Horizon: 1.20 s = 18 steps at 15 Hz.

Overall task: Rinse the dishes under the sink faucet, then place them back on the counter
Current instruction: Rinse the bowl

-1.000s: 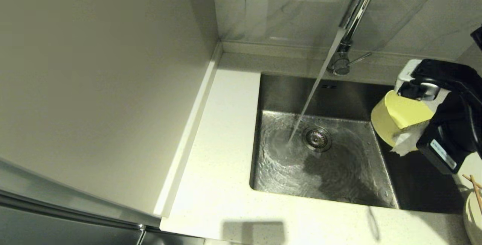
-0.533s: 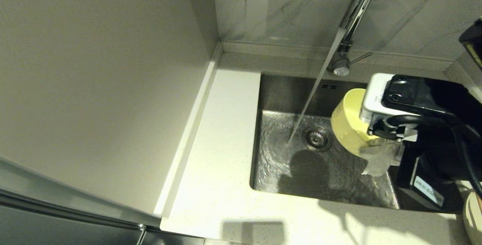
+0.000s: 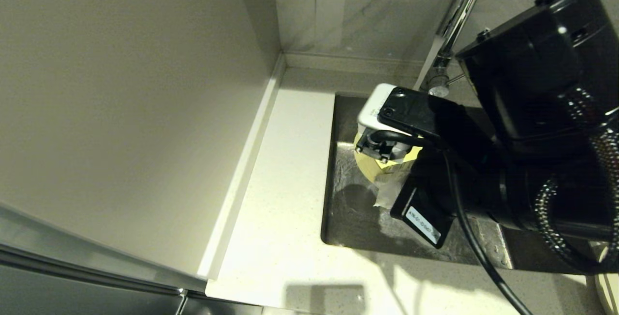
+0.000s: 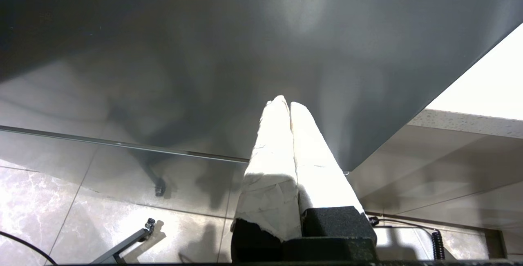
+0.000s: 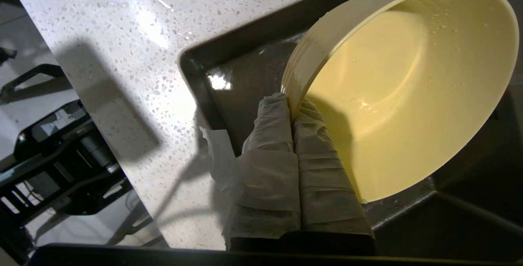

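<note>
My right gripper (image 3: 387,179) is shut on the rim of the pale yellow bowl (image 3: 370,165), which it holds tilted on edge over the left part of the sink (image 3: 348,218). In the right wrist view the taped fingers (image 5: 265,135) pinch the bowl (image 5: 408,94) at its rim, and water drops sit inside it. The chrome faucet (image 3: 457,15) stands behind, its stream (image 3: 428,61) running down behind my wrist. My left gripper (image 4: 286,104) is shut and empty, parked low by a grey cabinet panel. A sliver of the cream plate (image 3: 610,283) shows at the far right. The chopsticks are hidden.
The speckled off-white counter (image 3: 290,184) runs along the sink's left and front sides, with a low raised rim (image 3: 242,179) against a tall grey panel (image 3: 121,112). My bulky right arm (image 3: 537,112) covers the right half of the sink. Marble tiles (image 3: 362,10) back the faucet.
My right arm has carried the bowl leftward across the sink, from its right edge to its left part, at the water stream. The arm now blocks the drain from view.
</note>
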Motion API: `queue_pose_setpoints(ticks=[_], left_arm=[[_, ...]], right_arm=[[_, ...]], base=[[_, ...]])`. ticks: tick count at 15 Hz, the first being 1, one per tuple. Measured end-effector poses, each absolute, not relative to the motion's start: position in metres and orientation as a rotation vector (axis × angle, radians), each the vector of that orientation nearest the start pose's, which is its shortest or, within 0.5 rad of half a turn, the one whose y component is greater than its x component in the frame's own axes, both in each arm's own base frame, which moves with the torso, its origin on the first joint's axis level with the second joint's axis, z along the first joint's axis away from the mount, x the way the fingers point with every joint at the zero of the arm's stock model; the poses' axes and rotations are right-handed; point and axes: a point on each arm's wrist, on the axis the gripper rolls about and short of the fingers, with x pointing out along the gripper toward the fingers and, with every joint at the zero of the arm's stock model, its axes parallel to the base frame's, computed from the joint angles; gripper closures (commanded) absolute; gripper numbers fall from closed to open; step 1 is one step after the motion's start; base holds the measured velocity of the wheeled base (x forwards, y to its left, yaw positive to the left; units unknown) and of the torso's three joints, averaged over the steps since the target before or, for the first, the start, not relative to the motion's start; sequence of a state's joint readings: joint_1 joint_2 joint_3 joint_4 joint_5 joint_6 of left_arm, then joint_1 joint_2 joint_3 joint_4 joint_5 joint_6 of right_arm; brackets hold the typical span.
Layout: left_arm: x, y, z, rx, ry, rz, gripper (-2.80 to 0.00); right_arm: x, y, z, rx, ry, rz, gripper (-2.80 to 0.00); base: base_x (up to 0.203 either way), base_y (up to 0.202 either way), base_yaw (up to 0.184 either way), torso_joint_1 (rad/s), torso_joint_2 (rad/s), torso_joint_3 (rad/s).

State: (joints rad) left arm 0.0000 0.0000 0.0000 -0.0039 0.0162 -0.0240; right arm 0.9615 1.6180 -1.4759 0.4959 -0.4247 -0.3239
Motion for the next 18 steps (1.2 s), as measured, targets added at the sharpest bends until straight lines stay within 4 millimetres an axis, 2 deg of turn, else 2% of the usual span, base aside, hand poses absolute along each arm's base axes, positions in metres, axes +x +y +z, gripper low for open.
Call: queue_pose_setpoints(ticks=[4,9,18], left_arm=[[-0.023,0.0,0.076,-0.024,-0.004,0.016,0.0],[-0.023,0.0,0.076,-0.024,-0.004,0.016,0.0],[-0.023,0.0,0.076,-0.024,-0.004,0.017,0.0]], right_arm=[[0.18,0.238,0.279,-0.668,0.431,0.596,0.0],[0.216,0.253,0.28,-0.532,0.298,0.558,0.0],[0.284,0.243,0.268,-0.454,0.267,0.408,0.0]], base=[[0.0,0.0,0.0,0.0,0.0,0.0],[0.0,0.0,0.0,0.0,0.0,0.0],[0.0,0.0,0.0,0.0,0.0,0.0]])
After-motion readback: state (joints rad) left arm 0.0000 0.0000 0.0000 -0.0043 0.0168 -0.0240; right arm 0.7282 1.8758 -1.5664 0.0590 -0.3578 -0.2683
